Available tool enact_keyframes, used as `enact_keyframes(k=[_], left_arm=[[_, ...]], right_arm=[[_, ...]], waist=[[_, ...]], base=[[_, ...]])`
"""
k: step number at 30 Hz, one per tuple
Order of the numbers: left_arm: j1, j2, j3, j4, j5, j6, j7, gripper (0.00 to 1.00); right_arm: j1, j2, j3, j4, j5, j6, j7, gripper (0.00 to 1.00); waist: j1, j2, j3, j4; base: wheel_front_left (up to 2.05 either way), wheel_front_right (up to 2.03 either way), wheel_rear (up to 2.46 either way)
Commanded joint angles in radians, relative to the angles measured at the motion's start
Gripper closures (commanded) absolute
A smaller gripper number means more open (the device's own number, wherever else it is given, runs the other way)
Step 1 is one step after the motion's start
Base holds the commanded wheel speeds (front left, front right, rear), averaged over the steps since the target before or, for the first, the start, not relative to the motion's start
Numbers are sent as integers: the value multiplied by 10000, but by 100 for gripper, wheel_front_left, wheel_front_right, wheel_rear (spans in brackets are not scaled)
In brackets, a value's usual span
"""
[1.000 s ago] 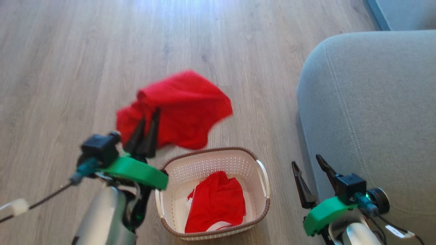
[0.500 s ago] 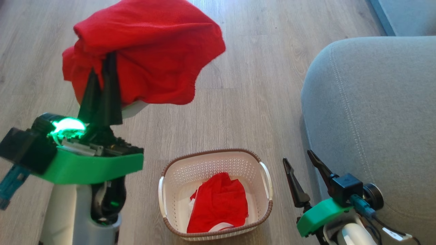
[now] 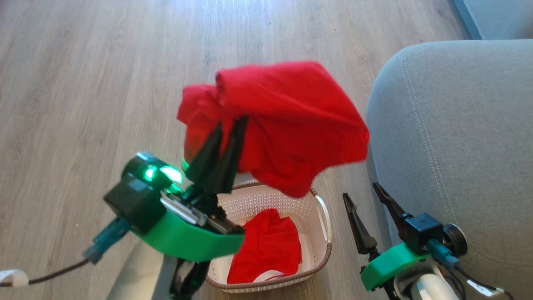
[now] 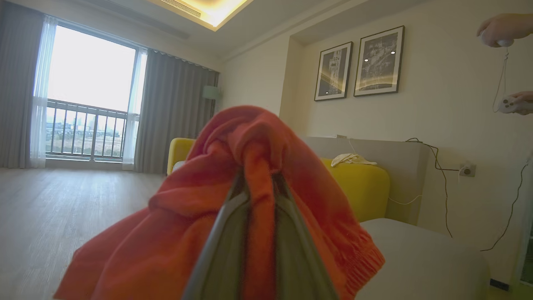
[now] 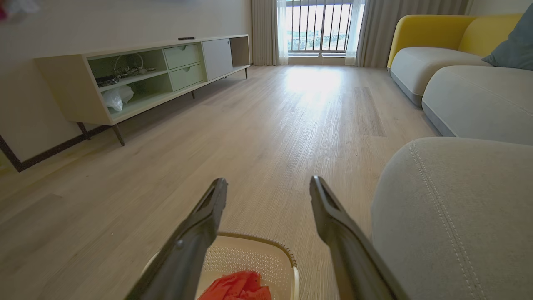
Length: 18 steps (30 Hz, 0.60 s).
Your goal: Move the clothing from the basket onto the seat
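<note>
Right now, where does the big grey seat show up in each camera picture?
Head view: the seat takes the right side, beside the basket.
Left wrist view: the seat sits lower right, behind the held red garment.
Right wrist view: the seat sits lower right, right of the basket.
Shared landmark: the wood floor, left of the seat everywhere.

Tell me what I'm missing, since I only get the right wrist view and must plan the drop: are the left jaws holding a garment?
Observer: Yes, the left jaws are shut on a red garment, raised above the basket.
Operator: Over the seat yet?
Observer: Not yet; in the head view it hangs beside the seat's edge.
Operator: Anyone nearby?
Observer: The left wrist view shows a person's hands holding small white devices.
</note>
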Motion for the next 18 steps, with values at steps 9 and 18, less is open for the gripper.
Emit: enact_keyframes(k=[9, 18], left_arm=[[-170, 87, 160, -310, -168, -83, -51, 100], [-228, 87, 280, -245, -211, -86, -51, 100]], right_arm=[[-253, -138, 207, -481, 45, 69, -65, 0], [-307, -269, 446, -835, 142, 69, -65, 0]], waist=[[1, 0, 135, 34], [1, 0, 151, 42]], base=[[0, 0, 0], [0, 0, 0]])
